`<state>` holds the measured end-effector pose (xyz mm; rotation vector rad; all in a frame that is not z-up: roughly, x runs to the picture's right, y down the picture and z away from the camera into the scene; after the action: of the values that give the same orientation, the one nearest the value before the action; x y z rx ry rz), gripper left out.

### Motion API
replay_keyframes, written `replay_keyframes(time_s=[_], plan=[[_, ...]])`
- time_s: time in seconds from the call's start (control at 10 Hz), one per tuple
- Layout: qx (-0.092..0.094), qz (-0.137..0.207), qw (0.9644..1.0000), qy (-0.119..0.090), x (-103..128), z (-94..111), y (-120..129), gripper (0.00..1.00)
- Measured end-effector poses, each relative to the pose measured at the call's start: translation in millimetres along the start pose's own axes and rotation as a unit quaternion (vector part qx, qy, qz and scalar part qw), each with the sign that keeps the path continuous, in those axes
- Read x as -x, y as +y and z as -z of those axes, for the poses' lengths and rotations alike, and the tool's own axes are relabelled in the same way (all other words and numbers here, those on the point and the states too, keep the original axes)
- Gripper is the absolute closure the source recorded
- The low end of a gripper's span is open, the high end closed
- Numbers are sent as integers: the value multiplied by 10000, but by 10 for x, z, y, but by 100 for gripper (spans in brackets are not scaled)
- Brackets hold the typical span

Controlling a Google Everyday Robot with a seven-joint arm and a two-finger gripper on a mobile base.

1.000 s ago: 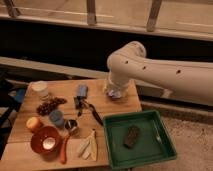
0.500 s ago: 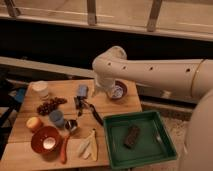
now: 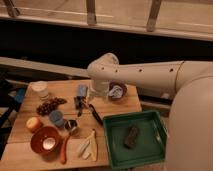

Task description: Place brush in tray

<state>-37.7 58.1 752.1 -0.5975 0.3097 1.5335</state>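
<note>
Brush [image 3: 95,114] lies outside tray [image 3: 131,116]; end effector [image 3: 81,105] hovers beside it.

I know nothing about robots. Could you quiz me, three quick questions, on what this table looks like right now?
1. True or false: the brush lies in the tray.
2. What lies in the tray? A) a dark block B) an orange C) nothing
3. Which is nearer the open gripper, hovering over the table: brush or tray?
Key: 1 false, it lies on the table left of the tray; 2 A; 3 brush.
</note>
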Motion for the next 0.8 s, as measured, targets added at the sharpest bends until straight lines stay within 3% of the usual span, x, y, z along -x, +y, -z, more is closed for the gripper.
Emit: replay_keyframes(time_s=[0.2, 0.4, 0.8], plan=[[-31, 24, 10000, -26, 4, -3, -11, 35], [-69, 233, 9997, -98, 93, -88, 128, 35], [26, 577, 9981, -204, 297, -419, 406, 35]])
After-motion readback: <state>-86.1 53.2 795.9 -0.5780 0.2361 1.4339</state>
